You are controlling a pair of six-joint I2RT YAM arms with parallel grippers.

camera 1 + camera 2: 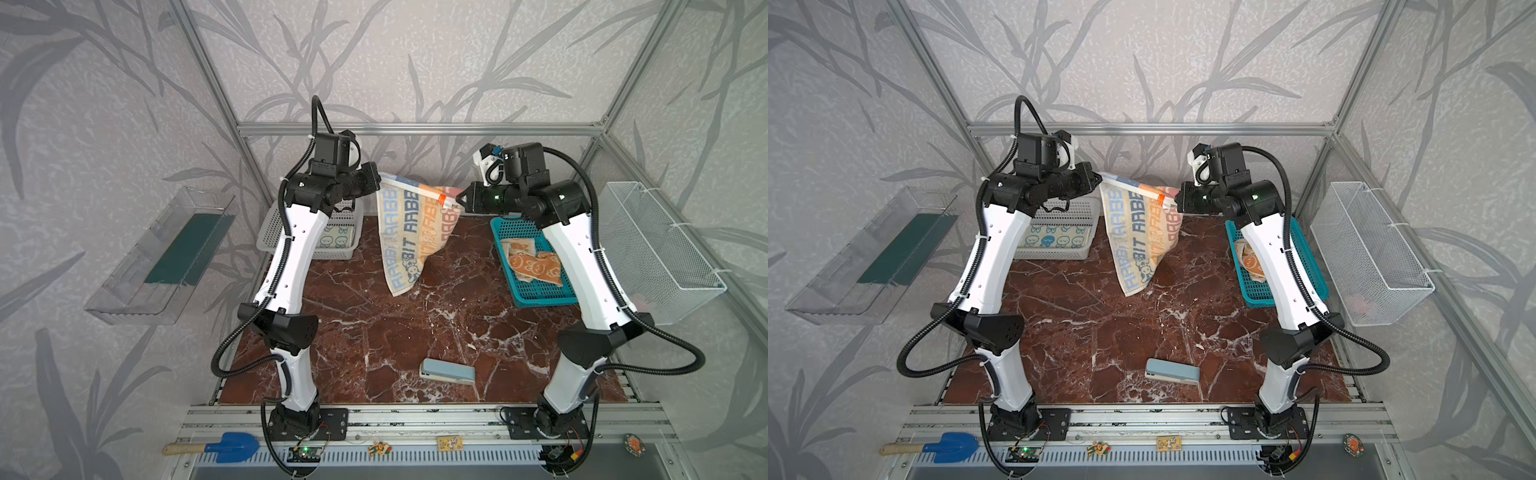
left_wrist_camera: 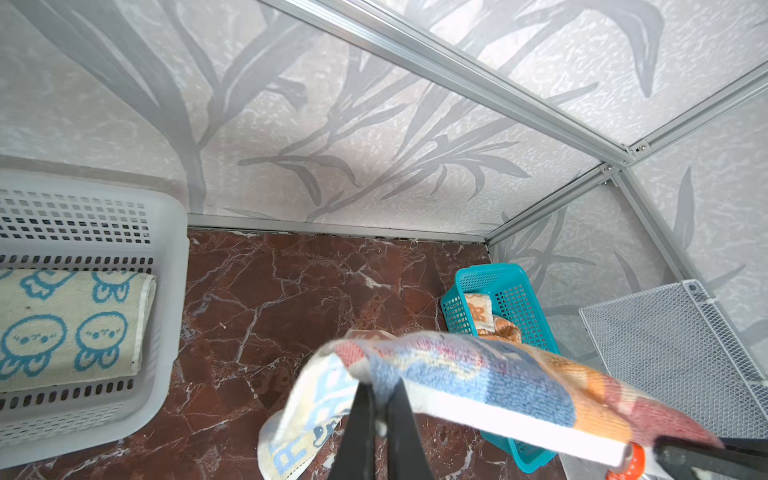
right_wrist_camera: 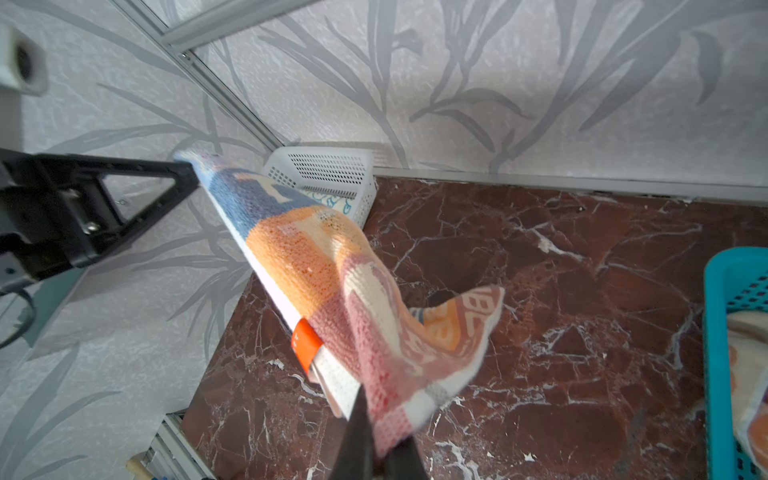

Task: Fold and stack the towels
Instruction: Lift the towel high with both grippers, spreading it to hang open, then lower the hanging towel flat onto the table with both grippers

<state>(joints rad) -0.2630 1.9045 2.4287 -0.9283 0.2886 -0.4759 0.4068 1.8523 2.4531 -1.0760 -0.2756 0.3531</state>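
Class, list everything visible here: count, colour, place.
table: 1, red-brown marble, cell floor
white basket: 1, white, table's far left
teal basket: 1, teal, table's right
folded towel: 1, cream and blue, in white basket
rumpled towel: 1, orange and cream, in teal basket
lettered towel: 1, blue, orange, cream, held up over table's far side
block: 1, pale blue, table's near side
wire basket: 1, white, right wall
clear tray: 1, green inside, left wall
scoop: 1, blue, front rail
left gripper: 1, black, shut on lettered towel
right gripper: 1, black, shut on lettered towel
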